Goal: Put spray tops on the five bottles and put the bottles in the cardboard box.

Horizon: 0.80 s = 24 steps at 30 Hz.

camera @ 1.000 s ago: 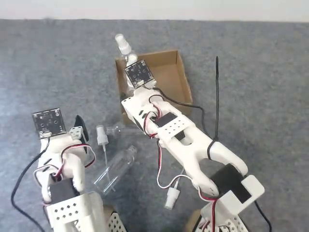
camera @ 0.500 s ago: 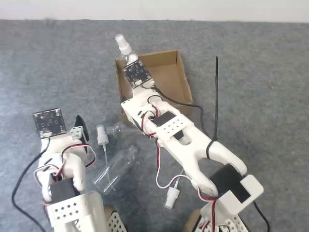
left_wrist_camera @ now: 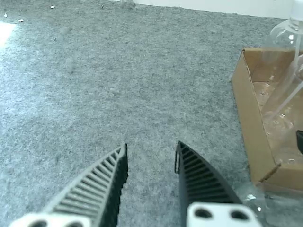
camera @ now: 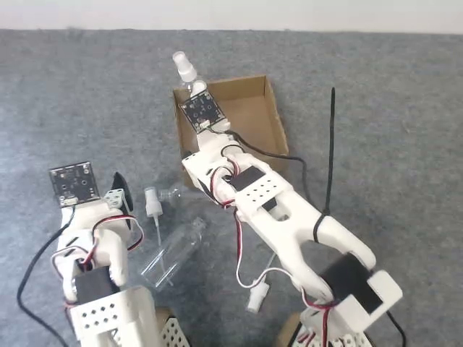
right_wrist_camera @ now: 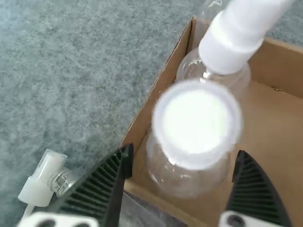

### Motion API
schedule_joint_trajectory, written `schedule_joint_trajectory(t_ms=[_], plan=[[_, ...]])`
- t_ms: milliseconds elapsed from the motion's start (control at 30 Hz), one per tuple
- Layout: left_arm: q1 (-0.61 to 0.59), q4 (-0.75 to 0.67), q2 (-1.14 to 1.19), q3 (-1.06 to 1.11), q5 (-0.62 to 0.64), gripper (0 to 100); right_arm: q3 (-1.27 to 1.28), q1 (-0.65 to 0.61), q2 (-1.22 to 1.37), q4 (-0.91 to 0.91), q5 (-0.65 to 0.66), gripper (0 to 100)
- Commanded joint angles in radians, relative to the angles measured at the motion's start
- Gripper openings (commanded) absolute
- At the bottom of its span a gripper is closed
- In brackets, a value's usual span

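Note:
The cardboard box (camera: pixel 253 116) lies on the grey carpet, with my right arm (camera: pixel 246 184) stretched over its left part. My right gripper (right_wrist_camera: pixel 182 153) is open, its fingers (right_wrist_camera: pixel 104 182) on either side of a capped clear bottle (right_wrist_camera: pixel 196 125) standing in the box (right_wrist_camera: pixel 161 101). A second bottle with a spray top (right_wrist_camera: pixel 232 33) stands beside it, and its top (camera: pixel 184 66) sticks up at the box's far left corner. My left gripper (left_wrist_camera: pixel 150 150) is open over bare carpet, left of the box (left_wrist_camera: pixel 248 118).
An uncapped bottle lies on the carpet in front of the box, with a loose spray top beside its neck. An uncapped clear bottle (camera: pixel 173 248) lies nearer the arm bases. A loose spray top (camera: pixel 257 295) rests by the right arm's base. A black cable (camera: pixel 330 148) runs right of the box.
My right arm's wrist has shifted slightly to the left over the box and its cable has swung right. The left arm has stayed still.

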Motion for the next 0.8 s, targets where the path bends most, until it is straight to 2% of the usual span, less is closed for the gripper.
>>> schedule_joint_trajectory(t_ms=[0, 667, 767], plan=[[-0.006, -0.029, -0.014, -0.012, 0.008, 15, -0.058, -0.001, -0.137, 0.073, -0.009, 28.4], [-0.008, -0.028, -0.014, -0.012, 0.008, 15, -0.057, 0.001, -0.463, 0.542, 0.0, 28.2], [-0.044, -0.032, -0.014, -0.012, 0.008, 15, -0.057, 0.001, -0.489, 0.61, 0.0, 28.2]])
